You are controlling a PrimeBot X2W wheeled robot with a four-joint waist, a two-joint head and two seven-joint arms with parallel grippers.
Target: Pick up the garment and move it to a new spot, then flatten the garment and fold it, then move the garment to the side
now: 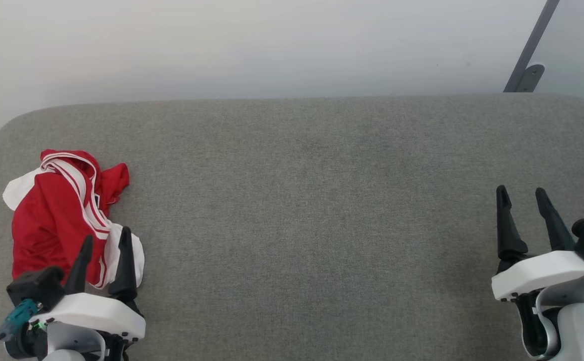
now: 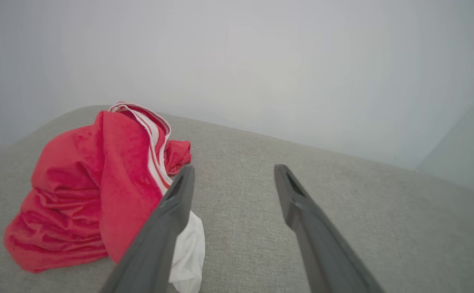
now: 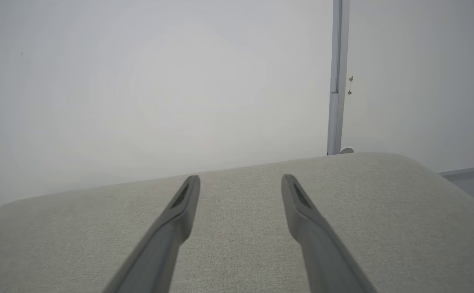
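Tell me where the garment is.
The garment lies crumpled at the left end of the grey padded surface in the head view, close by the left gripper.

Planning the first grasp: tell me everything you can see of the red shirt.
The shirt is soft red fabric with white sleeves and red-and-white striped trim, crumpled in a loose heap at the left end of the grey cushion. A white part spills out nearest the open left gripper, which is not touching it.
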